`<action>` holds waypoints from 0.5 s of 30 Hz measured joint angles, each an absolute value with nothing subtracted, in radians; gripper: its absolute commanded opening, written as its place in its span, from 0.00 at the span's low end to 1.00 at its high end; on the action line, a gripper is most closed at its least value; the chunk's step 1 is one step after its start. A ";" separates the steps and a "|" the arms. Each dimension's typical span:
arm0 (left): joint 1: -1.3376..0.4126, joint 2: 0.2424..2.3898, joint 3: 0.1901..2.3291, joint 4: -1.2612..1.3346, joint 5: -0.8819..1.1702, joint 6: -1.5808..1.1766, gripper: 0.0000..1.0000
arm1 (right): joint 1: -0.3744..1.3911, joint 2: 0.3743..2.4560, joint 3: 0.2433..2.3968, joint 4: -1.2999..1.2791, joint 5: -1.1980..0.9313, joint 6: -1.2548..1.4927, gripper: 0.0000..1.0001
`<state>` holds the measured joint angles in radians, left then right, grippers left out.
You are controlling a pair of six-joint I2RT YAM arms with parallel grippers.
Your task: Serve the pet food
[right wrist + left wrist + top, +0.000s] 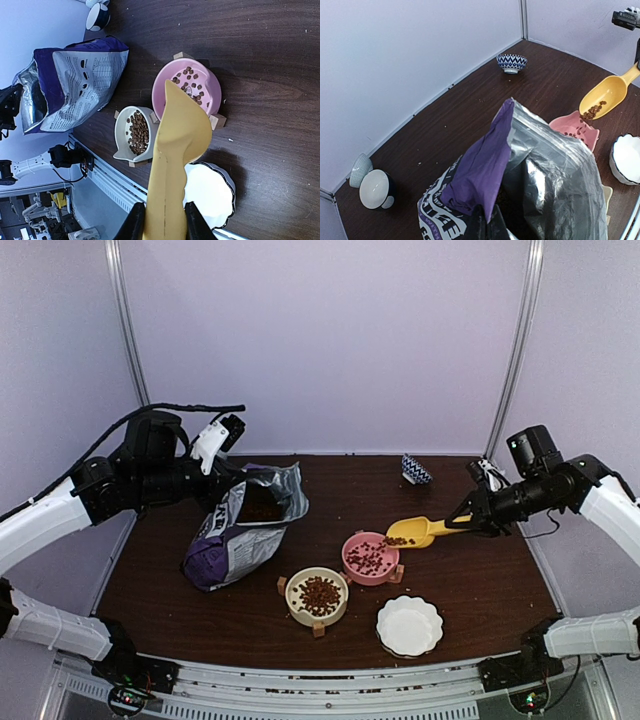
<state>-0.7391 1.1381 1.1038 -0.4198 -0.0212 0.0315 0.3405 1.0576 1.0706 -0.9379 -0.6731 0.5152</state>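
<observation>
My right gripper is shut on the handle of a yellow scoop. The scoop is tipped over the pink bowl, with pet food sliding off its lip. More pet food lies in the pink bowl, and a heap fills the cream bowl. My left gripper is shut on the rim of the purple food bag, holding its mouth up and open.
A white scalloped bowl sits empty near the front edge, right of the cream bowl. A blue patterned bowl stands at the back wall. Two small cups rest in the back left corner.
</observation>
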 measured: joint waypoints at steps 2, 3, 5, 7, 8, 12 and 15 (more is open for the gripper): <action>-0.739 1.138 1.104 -0.420 -0.021 0.031 0.00 | 0.342 1.064 1.092 -0.955 -0.666 0.495 0.06; -0.739 1.138 1.104 -0.420 -0.021 0.031 0.00 | 0.344 1.066 1.095 -0.958 -0.661 0.492 0.06; -0.739 1.138 1.104 -0.420 -0.021 0.031 0.00 | 0.367 1.079 1.097 -0.962 -0.638 0.478 0.05; -0.739 1.138 1.104 -0.420 -0.021 0.031 0.00 | 0.400 1.105 1.097 -0.962 -0.620 0.473 0.05; -0.739 1.138 1.104 -0.420 -0.021 0.031 0.00 | 0.414 1.119 1.097 -0.960 -0.611 0.472 0.05; -0.739 1.137 1.104 -0.420 -0.021 0.031 0.00 | 0.448 1.166 1.094 -0.947 -0.574 0.466 0.05; -0.739 1.137 1.104 -0.420 -0.021 0.031 0.00 | 0.448 1.167 1.094 -0.946 -0.553 0.456 0.05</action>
